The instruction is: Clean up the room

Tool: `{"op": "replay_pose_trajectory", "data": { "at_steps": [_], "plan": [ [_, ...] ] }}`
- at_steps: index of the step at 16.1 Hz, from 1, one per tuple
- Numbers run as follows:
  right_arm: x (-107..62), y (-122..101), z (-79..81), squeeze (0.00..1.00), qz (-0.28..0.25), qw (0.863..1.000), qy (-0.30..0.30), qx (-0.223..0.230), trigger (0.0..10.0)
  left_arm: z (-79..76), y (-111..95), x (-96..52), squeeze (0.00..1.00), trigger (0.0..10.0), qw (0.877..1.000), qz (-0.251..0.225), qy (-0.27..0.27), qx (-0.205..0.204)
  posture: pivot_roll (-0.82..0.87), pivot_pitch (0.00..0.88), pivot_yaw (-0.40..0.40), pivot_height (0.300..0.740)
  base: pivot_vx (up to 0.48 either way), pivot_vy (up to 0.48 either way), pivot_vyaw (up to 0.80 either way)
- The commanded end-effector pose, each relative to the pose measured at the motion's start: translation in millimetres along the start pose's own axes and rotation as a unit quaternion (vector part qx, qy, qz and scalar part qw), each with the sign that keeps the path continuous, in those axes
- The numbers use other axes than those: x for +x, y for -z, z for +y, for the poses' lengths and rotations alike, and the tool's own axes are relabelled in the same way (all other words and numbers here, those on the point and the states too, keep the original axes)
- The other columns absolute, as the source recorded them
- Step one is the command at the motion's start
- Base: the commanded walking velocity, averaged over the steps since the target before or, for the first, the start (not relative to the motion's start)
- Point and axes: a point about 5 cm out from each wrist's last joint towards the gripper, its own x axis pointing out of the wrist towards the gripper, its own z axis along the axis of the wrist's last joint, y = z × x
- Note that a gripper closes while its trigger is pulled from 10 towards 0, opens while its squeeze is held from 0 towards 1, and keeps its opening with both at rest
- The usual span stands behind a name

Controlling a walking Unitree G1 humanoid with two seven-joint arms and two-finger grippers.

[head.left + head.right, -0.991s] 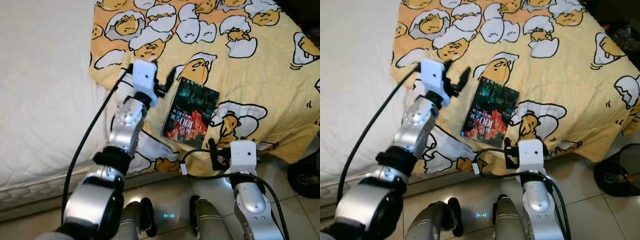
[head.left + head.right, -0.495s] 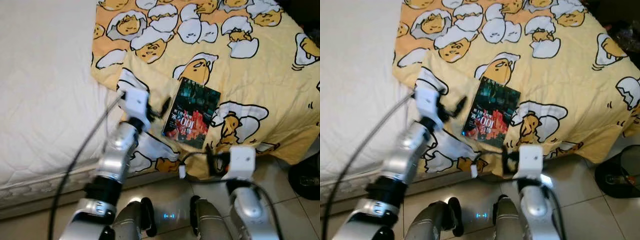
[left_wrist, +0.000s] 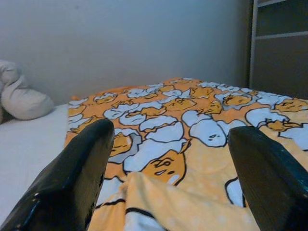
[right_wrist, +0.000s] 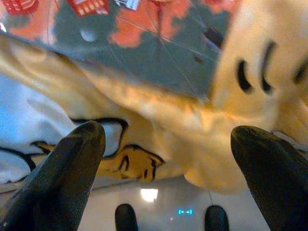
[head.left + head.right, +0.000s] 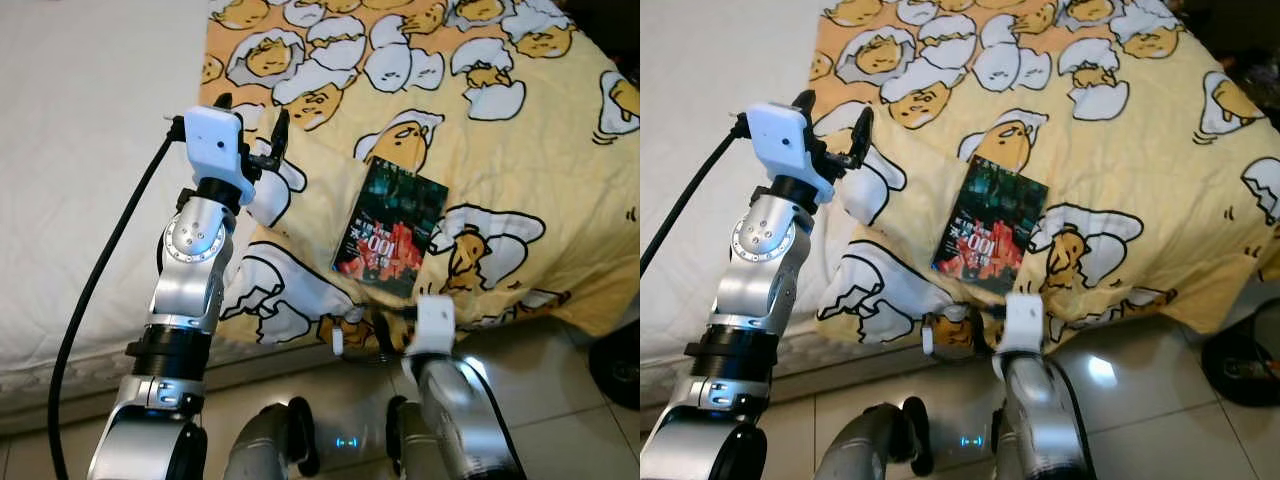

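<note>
Left pincer: the left pincer (image 5: 252, 128) is raised over the blanket (image 5: 480, 130) near its edge toward the bare white mattress (image 5: 80, 150); its two black fingers stand apart with nothing between them.
Right pincer: the right pincer (image 4: 163, 159) sits low at the foot edge of the bed, just above the overhanging blanket; fingers (image 4: 72, 159) apart, nothing gripped.
Book: the book (image 5: 391, 230), with a dark cover and red print, lies flat on the blanket near the foot edge of the bed, between the two arms and close above the right wrist.
Blanket: yellow, printed with egg figures, rumpled into a fold below the left pincer and hanging over the foot edge.
Step in hand (judged): picking the book off the bed appears most likely, the right pincer being nearest.
Method advised: bring the right pincer up over the bed edge, take the book by its near short edge, and keep cloth out of the grip; a fold caught with the cover would drag the blanket.
Risk: the soft bedding gives under pressure, so the book may tilt or slide toward the edge.
Head views: give the full layout, both arms, and the tiled floor (image 5: 560, 380).
Left wrist view: adds a pillow (image 3: 24, 98) at the far end of the bed, and a grey wall behind.
Right wrist view: shows the book's lower edge and the blanket's hanging hem from above.
</note>
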Motion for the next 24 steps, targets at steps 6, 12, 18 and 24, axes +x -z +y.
{"op": "replay_pose_trajectory", "data": {
  "at_steps": [6,12,18,24],
  "plan": [
    [26.7,2,10.0,0.0,0.024,1.0,-0.005,0.011,10.0,8.8,6,-11.0,0.0,10.0,0.999,0.028,-0.023,0.004,-0.12,0.222,0.112,0.723,0.0,0.0,0.0],
    [49.2,-67,2.0,0.0,-0.1,0.993,0.017,-0.062,10.0,7.1,5,-10.8,0.0,10.0,0.999,0.033,-0.023,0.001,-0.12,0.222,0.101,0.723,0.0,0.0,0.0],
    [47.7,-164,12.1,0.0,-0.272,0.959,0.013,-0.083,10.0,5.3,5,-9.0,0.0,10.0,0.999,0.032,-0.025,-0.003,-0.13,0.209,0.09,0.723,0.0,0.0,0.0],
    [25.6,-25,-0.5,0.0,-0.047,0.998,-0.005,-0.035,10.0,1.0,18,-10.5,0.0,10.0,0.997,0.071,-0.006,0.011,-0.15,0.199,0.077,0.723,0.0,0.0,0.0]
  ]
}}
